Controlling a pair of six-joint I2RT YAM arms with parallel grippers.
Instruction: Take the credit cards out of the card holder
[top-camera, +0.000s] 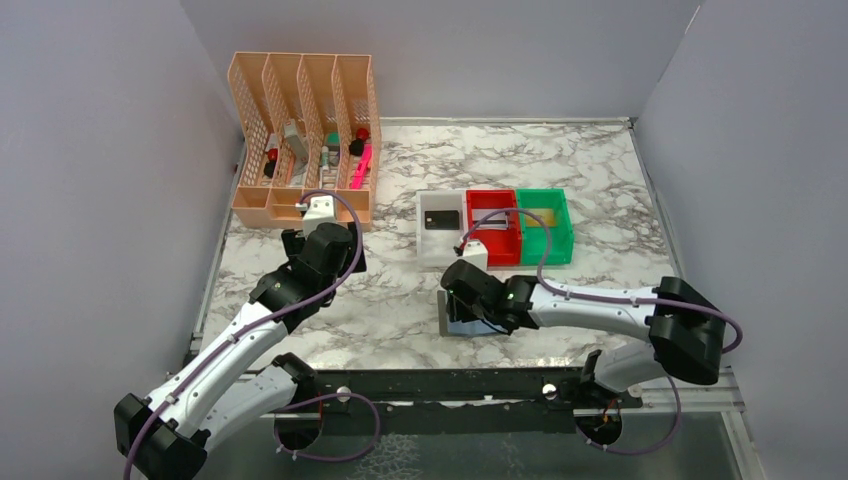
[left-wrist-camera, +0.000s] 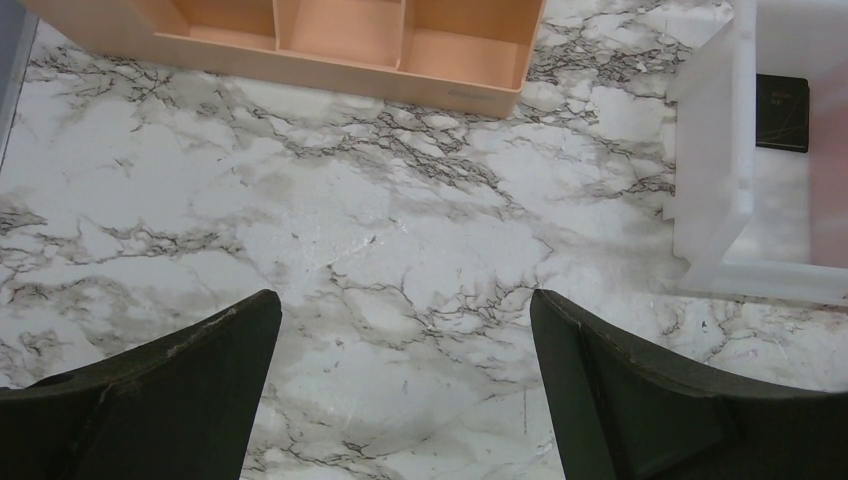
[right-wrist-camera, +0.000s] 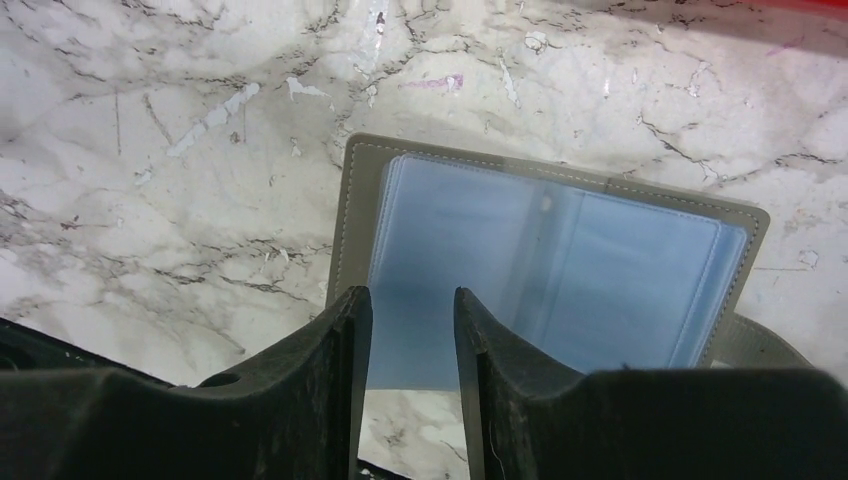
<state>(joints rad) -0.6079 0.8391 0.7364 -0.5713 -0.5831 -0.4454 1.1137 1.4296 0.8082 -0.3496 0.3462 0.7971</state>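
The card holder (right-wrist-camera: 560, 250) lay open on the marble table (right-wrist-camera: 150, 200), low in the overhead frame and close to the table's near edge. In that view the right arm hid most of it.

The right pincer (right-wrist-camera: 412, 292) hung over the holder's near edge. Its jaws were drawn in to a narrow slit and nothing could be seen clamped between them. The left pincer (left-wrist-camera: 405, 300) was fully released above bare marble, left of centre and well apart from the holder.

The main risk, as I judged it, was the holder's position. A downward or sideways touch from those narrowed jaws could drag the light wallet toward the edge or flip a leaf shut. A soft pocket sheet could also get pinched instead of a card. The frosted blue pockets looked empty, but a thin card tucked deep inside might not show.

Only the overhead view showed all three bins right of centre:
- The white bin (top-camera: 428, 245) held the black card (top-camera: 441, 219).
- The red bin (top-camera: 497, 252) had what looked like a pale card inside.
- The green bin (top-camera: 552, 250) showed a yellowish patch too small to be sure of.

The left wrist view confirmed the black card at its upper right, with the orange rack (left-wrist-camera: 300, 40) along its top. The right wrist view best showed the holder's inner pockets and grey rim.
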